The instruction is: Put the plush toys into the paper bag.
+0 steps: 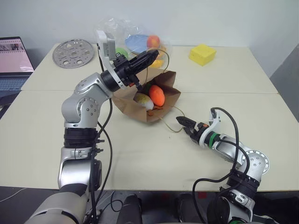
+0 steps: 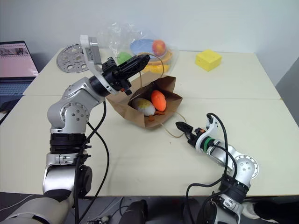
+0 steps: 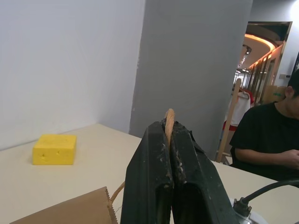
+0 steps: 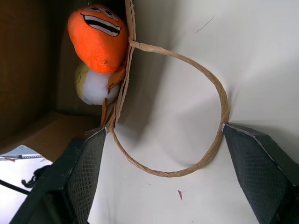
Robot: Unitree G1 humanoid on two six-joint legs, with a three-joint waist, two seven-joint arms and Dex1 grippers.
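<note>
While the paper bag (image 1: 148,103) lies on its side at the centre of the cream table (image 1: 56,140), mouth facing the lower right of the frame, both plush toys rest inside it: the orange carrot (image 1: 157,95) sits against the white egg (image 1: 144,101), the two touching just within the opening. At upper centre, the left gripper (image 1: 150,57) is raised above the bag and clenched on the upper loop handle (image 3: 169,122), whose twisted cord shows pinched between the black fingers in the left wrist view. At lower right, the right gripper (image 1: 181,124) rests low over the table with its fingers spread apart, grasping nothing; the lower loop handle (image 4: 196,112) lies flat on the table between them, one fingertip at the cord. Behind the bag, at upper centre, stands a clear plastic bag (image 1: 117,32) holding a blue plate (image 1: 136,43) and plastic fruit (image 1: 153,42). A yellow sponge block (image 1: 202,54) sits at upper right, well apart from the bag. A perforated metal disc (image 1: 73,52) lies at upper left, with a laptop (image 1: 14,58) at the left edge. A person in a black shirt (image 3: 266,140) is seated beyond the table in the left wrist view.
</note>
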